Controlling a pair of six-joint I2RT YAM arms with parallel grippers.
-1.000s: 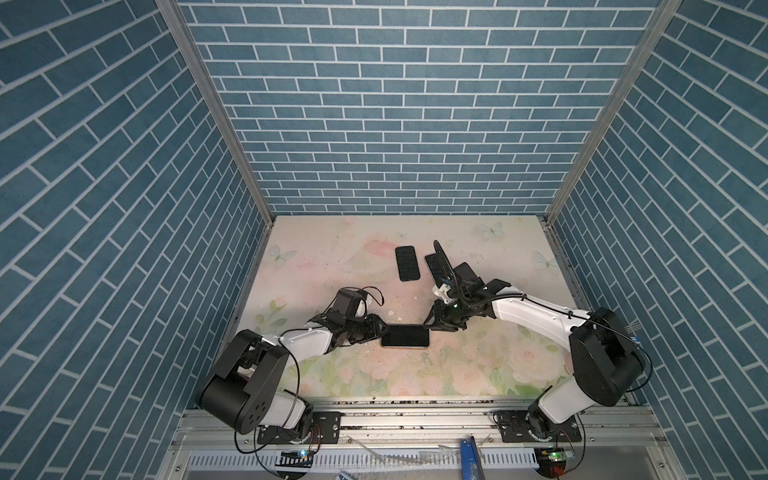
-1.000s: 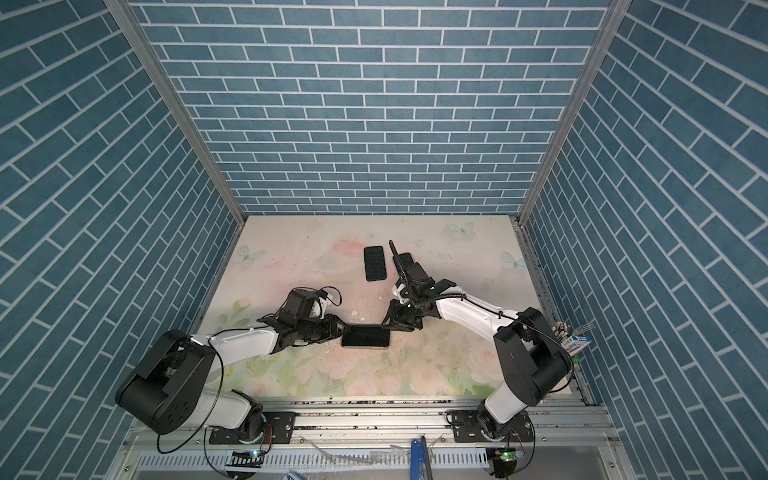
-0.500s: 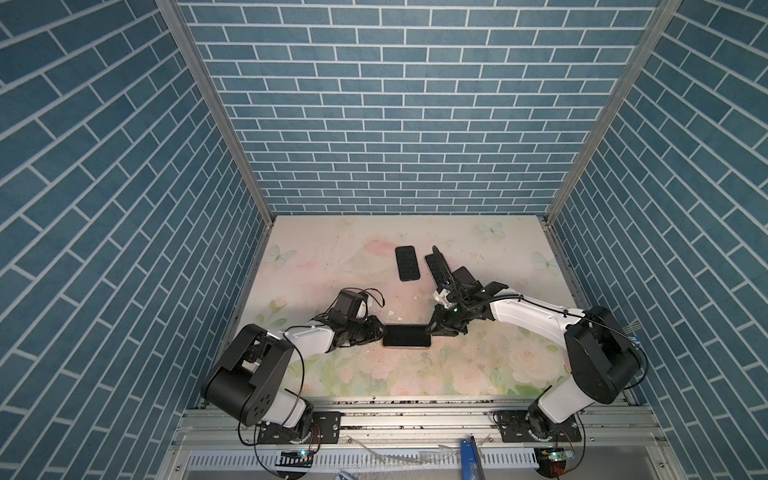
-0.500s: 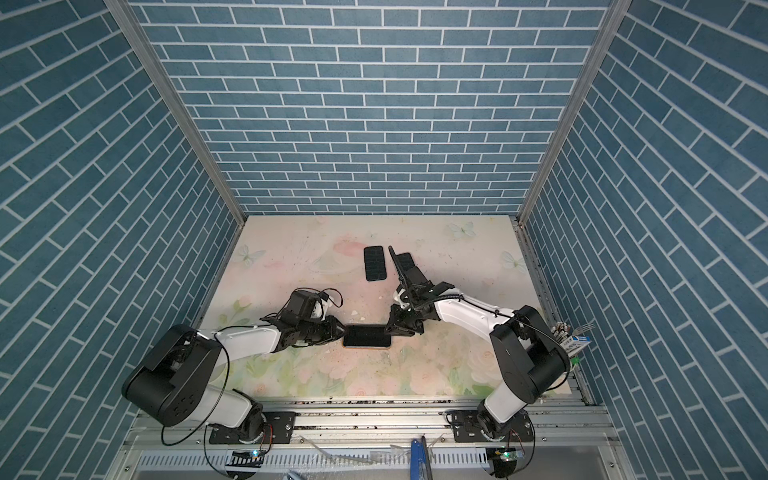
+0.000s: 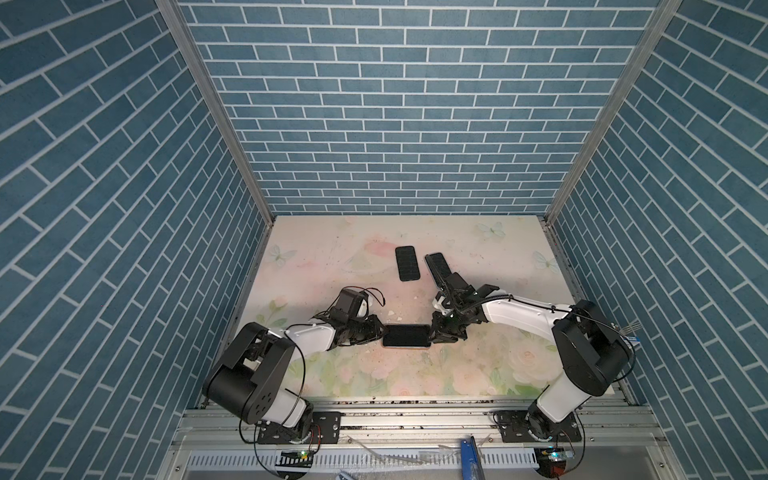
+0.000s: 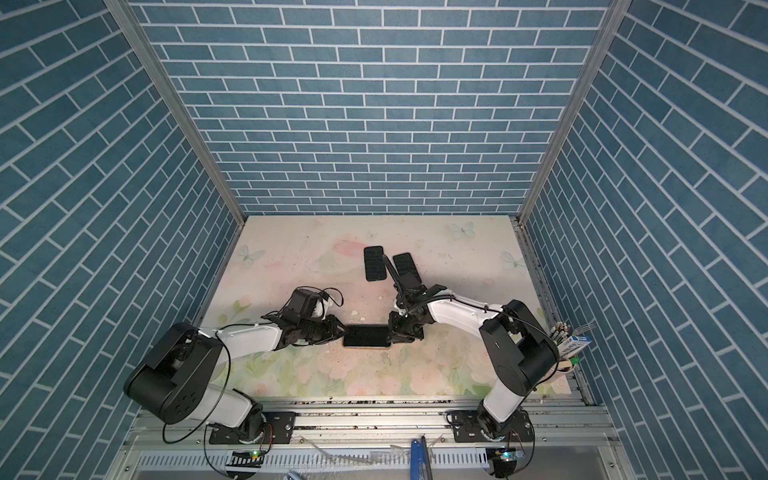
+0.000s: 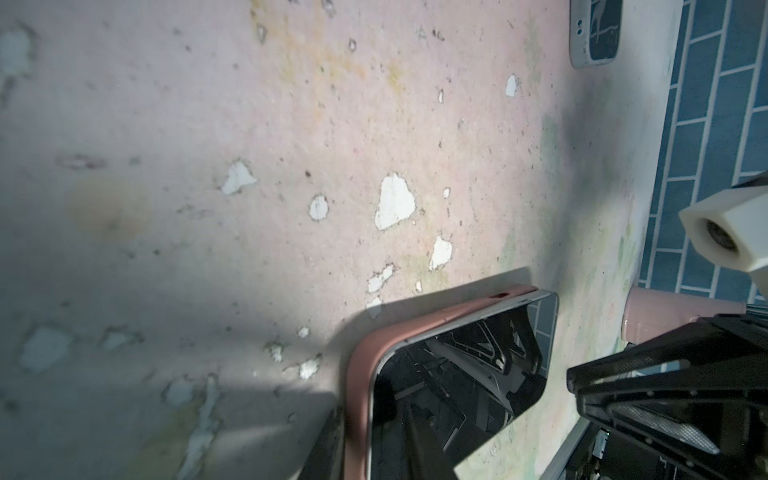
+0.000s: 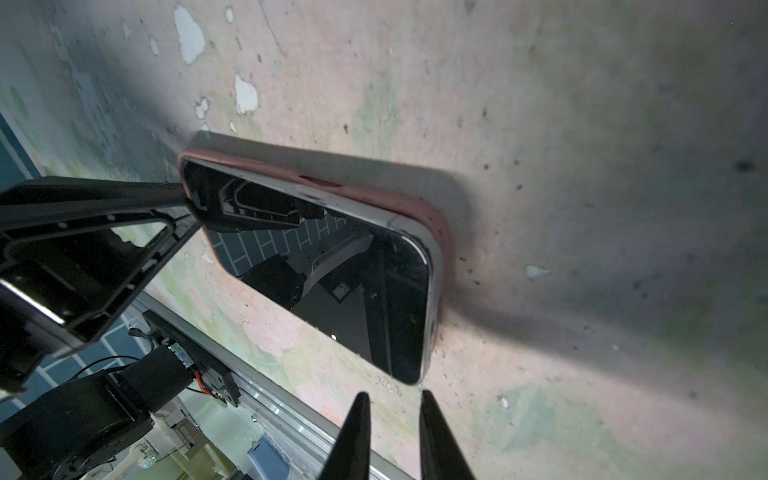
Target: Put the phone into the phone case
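The phone (image 5: 406,335) is lying in the phone case (image 7: 358,374) on the table (image 5: 332,257), between the left gripper (image 5: 383,331) and right gripper (image 5: 432,334). A left slab (image 5: 407,263) and a right slab (image 5: 437,264) are lying behind.

No legible text, label, brand, number or sign was found in any view. The phone (image 8: 332,282) screen was dark and carried reflections only, with no characters. The pink phone case (image 7: 358,382) rim bore no readable marking. Remaining surfaces were plain or blurred.
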